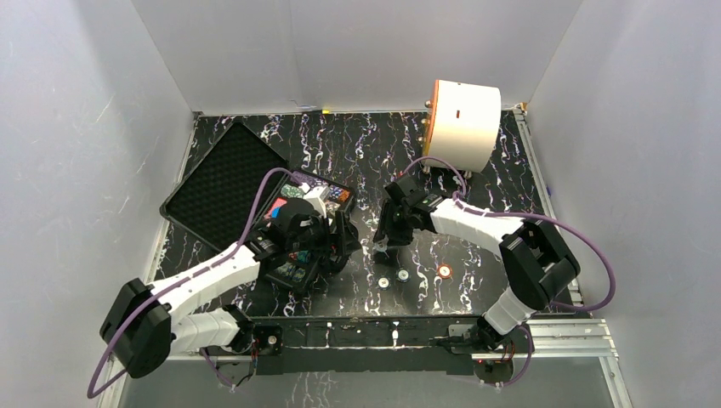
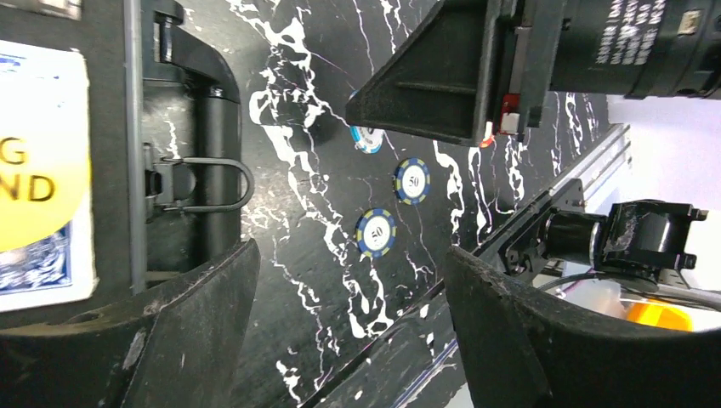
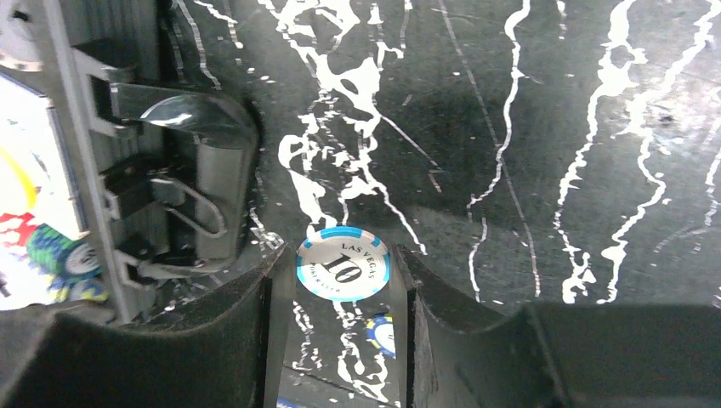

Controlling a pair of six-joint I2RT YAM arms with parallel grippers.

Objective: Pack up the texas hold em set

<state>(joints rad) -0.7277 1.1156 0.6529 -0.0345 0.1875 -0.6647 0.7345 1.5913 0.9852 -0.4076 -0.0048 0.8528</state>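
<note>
The black case [image 1: 223, 183] lies open at the left, its tray [image 1: 327, 194] holding chips and cards. A blue card deck [image 2: 42, 170] and the case's latch [image 2: 200, 183] show in the left wrist view. My right gripper [image 3: 343, 252] is shut on a white and light-blue "10" chip [image 3: 343, 268] just right of the case, low over the table. My left gripper [image 2: 350, 255] stands open with nothing between its fingers, at the case's front edge [image 1: 344, 242]. Two blue and yellow "50" chips [image 2: 376, 232] [image 2: 412, 180] lie on the table beyond it.
A large white cylinder with an orange face [image 1: 463, 123] stands at the back right. An orange-ringed chip [image 1: 445, 271] lies near the front rail [image 1: 383, 327]. The two grippers are close together beside the case latch [image 3: 178, 170].
</note>
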